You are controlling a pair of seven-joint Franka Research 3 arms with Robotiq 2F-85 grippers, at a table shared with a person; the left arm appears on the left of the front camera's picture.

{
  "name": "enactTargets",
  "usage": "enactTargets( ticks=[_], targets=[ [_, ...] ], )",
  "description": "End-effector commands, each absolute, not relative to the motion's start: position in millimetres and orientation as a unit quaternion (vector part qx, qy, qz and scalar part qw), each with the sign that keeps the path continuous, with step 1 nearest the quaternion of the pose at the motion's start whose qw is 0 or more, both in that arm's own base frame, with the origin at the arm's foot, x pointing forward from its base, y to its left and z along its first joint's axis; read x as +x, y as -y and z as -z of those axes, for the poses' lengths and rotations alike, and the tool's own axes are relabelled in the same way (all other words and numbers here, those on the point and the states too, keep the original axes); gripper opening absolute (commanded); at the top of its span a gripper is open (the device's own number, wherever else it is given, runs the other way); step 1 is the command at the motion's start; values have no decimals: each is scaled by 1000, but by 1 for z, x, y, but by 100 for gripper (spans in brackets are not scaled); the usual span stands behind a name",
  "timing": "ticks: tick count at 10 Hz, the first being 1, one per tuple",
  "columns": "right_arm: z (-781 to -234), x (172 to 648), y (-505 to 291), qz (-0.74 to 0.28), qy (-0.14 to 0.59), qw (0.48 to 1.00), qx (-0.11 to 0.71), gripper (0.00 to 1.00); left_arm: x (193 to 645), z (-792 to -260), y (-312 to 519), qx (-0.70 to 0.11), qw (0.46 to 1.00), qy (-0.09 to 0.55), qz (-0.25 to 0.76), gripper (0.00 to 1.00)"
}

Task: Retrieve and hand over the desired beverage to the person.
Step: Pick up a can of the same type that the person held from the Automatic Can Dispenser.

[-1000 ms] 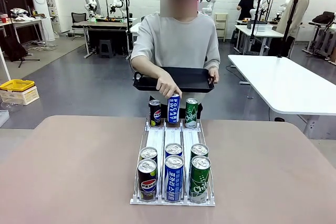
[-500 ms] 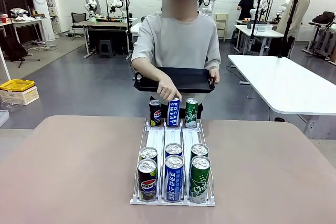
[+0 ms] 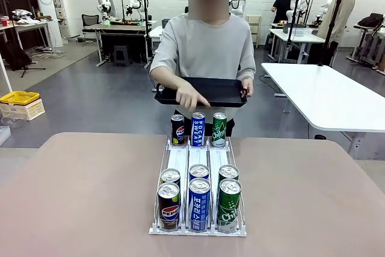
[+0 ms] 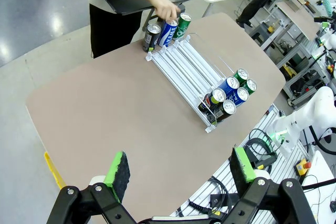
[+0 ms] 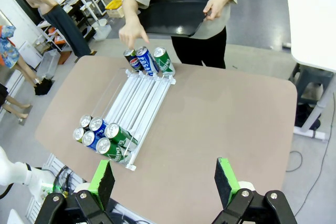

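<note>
The person (image 3: 201, 46) in a light grey top stands at the table's far side and holds a black tray (image 3: 213, 91) at waist height. One hand (image 3: 189, 97) hovers just above the blue can (image 3: 198, 129), apart from it. That can stands between a black cola can (image 3: 177, 129) and a green can (image 3: 219, 129) at the far end of a three-lane rack (image 3: 198, 157). Several more cans (image 3: 199, 200) fill the rack's near end. My left gripper (image 4: 181, 166) hangs open high over the table's near side. My right gripper (image 5: 164, 176) is open too, high above the table, holding nothing.
The brown table (image 3: 78, 191) has bare surface on both sides of the rack. A white table (image 3: 325, 97) stands beyond it at the right. A yellow bin (image 3: 19, 97) sits on the floor at the far left. Other people stand far back.
The person's hand was touching the top of the far blue can and has lifted off it toward the tray. The cans and both grippers have stayed put.
</note>
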State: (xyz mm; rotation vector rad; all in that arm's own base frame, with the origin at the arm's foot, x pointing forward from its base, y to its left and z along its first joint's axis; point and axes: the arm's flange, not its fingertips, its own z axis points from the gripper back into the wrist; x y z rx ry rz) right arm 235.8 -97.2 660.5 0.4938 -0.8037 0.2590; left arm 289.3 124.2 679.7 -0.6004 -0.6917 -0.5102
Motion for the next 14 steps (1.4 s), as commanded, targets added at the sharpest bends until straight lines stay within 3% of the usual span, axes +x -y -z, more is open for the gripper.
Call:
enactTargets(
  ticks=[1, 4, 8, 11, 14],
  targets=[
    [-661, 237, 96, -132, 385, 879, 247, 100, 290, -680, -125, -288, 861, 336, 253, 100],
    [-661, 237, 96, -132, 385, 879, 247, 100, 294, -689, -94, -260, 873, 308, 275, 100],
    [-661, 237, 96, -132, 385, 879, 247, 100, 302, -677, 127, -117, 902, 85, 408, 100],
    [-661, 237, 96, -132, 385, 879, 247, 100, 270, -627, 278, 17, 950, 68, 305, 100],
    [-661, 237, 96, -132, 385, 879, 247, 100, 274, -581, 355, 31, 982, 91, 165, 100]
  ],
)
